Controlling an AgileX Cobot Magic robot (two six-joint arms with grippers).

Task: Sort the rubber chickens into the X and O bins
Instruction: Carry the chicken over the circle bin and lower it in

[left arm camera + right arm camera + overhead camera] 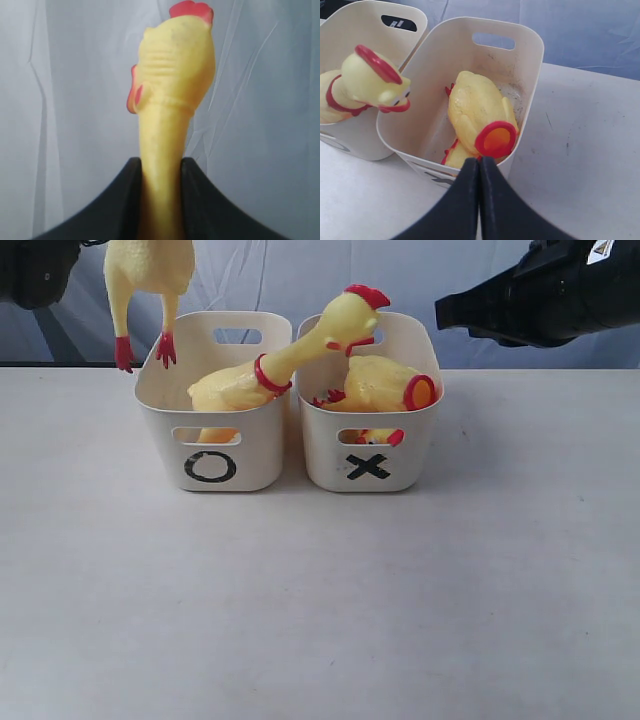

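Sorting scene, counted: two bins, four chicken pieces.

Left gripper (pixel 161 172): closed part-way on the neck of a whole chicken (pixel 147 270), with the head (pixel 172 65) poking past the jaws. Body and red feet dangling near the far left corner of the O bin (pixel 255 455). Gripped by the neck, probably for a feet-first drop into that bin.

Right gripper (pixel 479 162): pressed fully together, holding nothing, clear of the X bin (pixel 325 455) and aimed at it.

In the O bin: a second whole chicken (pixel 235 388), too long for the tub, hence propped by the neck on the adjoining rims with its head over the X side.

In the X bin: one headless body (pixel 475 107), open neck end ringed in red. Beneath it, one smaller yellow-and-red piece (pixel 381 436), mostly hidden, likely the loose head.

Apparent rule: whole in O, broken in X. Left to place: only the hanging one.
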